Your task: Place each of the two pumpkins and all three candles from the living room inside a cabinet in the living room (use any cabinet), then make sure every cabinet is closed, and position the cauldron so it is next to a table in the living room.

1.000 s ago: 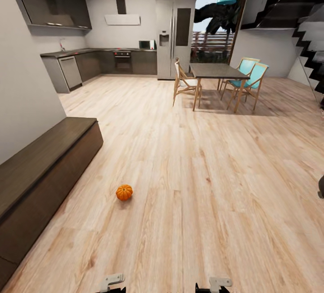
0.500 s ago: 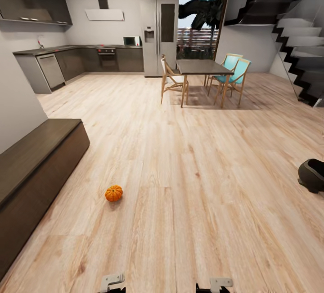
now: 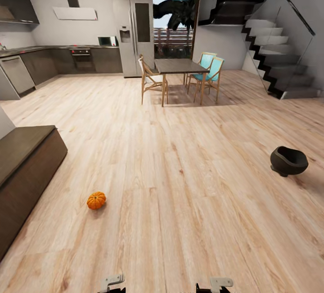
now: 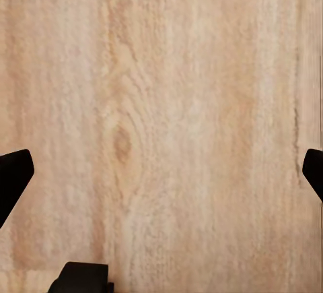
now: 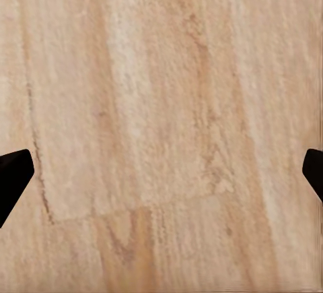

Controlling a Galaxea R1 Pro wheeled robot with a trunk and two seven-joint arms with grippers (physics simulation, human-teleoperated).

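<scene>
A small orange ribbed pumpkin (image 3: 96, 200) is seen lying on the pale wooden plank floor (image 3: 180, 221), ahead of the robot and off to its left, out to the right of the long, low dark-brown wooden cabinet (image 3: 24, 171) that runs along the left wall. Being squat and round, it offers no long axis to be matched. The left pincer (image 4: 161, 178) is judged the nearer of the two to it, so the coming move is likely to turn on a forward-left approach; the pumpkin is well apart from both arms, and the base would probably have to be brought closer first. A black, round, open-mouthed cauldron (image 3: 289, 161) stands on the floor far to the right, well apart from the dark-topped dining surface with wooden legs (image 3: 180, 66) at the back of the room. In both wrist views only bare planks are seen between dark fingertips (image 4: 13, 175) set wide apart, so both the left pincer and the right pincer (image 5: 161, 175) are taken to be spread and empty. In the head view, light grey parts of the arms are cut off at the lower edge. The cabinet's near length is cut off at the left, and whether its drawer fronts are shut cannot be made out from this angle.
</scene>
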